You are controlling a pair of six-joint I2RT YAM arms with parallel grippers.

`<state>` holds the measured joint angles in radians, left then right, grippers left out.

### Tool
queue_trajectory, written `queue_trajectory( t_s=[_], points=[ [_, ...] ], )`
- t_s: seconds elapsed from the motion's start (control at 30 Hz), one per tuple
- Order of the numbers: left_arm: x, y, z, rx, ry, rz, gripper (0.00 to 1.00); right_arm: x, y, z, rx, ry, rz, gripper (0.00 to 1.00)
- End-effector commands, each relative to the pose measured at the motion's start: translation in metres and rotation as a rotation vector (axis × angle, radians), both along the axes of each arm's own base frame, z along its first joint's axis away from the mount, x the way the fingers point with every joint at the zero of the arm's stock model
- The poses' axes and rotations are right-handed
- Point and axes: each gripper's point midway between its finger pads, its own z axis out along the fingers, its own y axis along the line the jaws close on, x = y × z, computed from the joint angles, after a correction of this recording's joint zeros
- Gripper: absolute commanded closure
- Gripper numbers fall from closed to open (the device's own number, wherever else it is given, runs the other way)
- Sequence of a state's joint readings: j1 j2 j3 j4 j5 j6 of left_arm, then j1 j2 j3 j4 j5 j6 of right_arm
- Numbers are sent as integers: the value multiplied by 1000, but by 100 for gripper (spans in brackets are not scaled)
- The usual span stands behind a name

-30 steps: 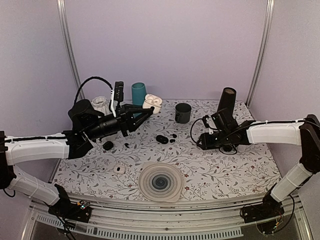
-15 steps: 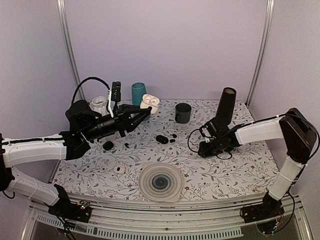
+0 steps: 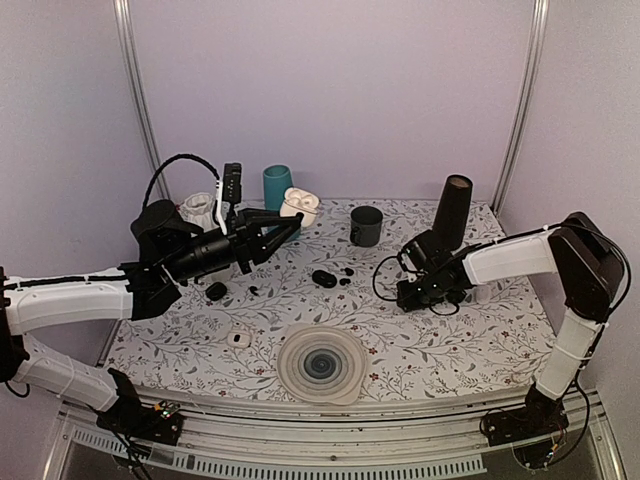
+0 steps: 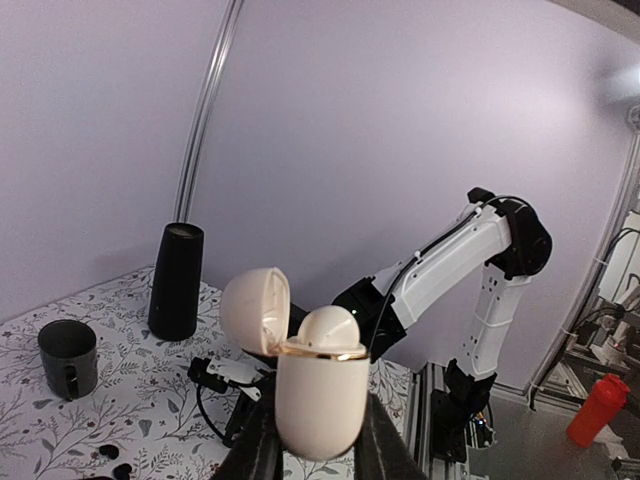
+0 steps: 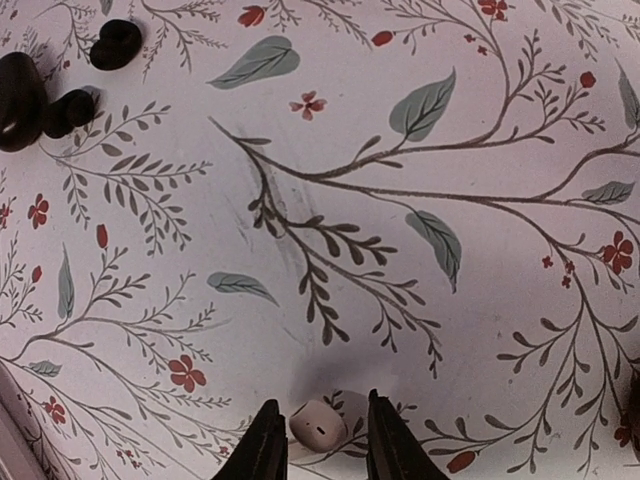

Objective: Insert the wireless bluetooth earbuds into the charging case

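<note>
Two tiny black earbuds (image 3: 346, 277) lie mid-table beside a black oval case (image 3: 323, 278); they show top left in the right wrist view (image 5: 115, 45). My left gripper (image 3: 290, 222) is shut on a cream charging case (image 4: 318, 400), held in the air with its lid open and one white bud seated inside. My right gripper (image 3: 408, 297) is open and low over the table, its fingers either side of a small white bud (image 5: 318, 425) that lies on the floral cloth, not touching it.
A teal cup (image 3: 277, 186), a dark mug (image 3: 366, 226) and a tall black cylinder (image 3: 450, 210) stand at the back. A swirl-patterned disc (image 3: 320, 364) lies front centre. A small white piece (image 3: 238, 338) and a black pebble-like case (image 3: 216, 291) lie on the left.
My right gripper has drawn in to the left and dropped to the cloth around the white bud. My left gripper pulled back slightly with the cream case, then held still.
</note>
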<state>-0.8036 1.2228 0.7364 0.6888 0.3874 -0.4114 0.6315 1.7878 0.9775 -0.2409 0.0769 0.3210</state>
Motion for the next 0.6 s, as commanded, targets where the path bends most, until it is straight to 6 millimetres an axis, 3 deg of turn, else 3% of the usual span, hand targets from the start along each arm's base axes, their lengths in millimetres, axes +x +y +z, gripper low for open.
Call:
queue_trajectory(
  t_s=[0.0, 0.57],
  points=[
    [2, 8, 2, -3, -17, 22, 100, 8, -5, 1, -37, -6, -22, 73],
    [2, 8, 2, -5, -15, 26, 100, 5, -3, -8, -55, 44, -25, 77]
  ],
)
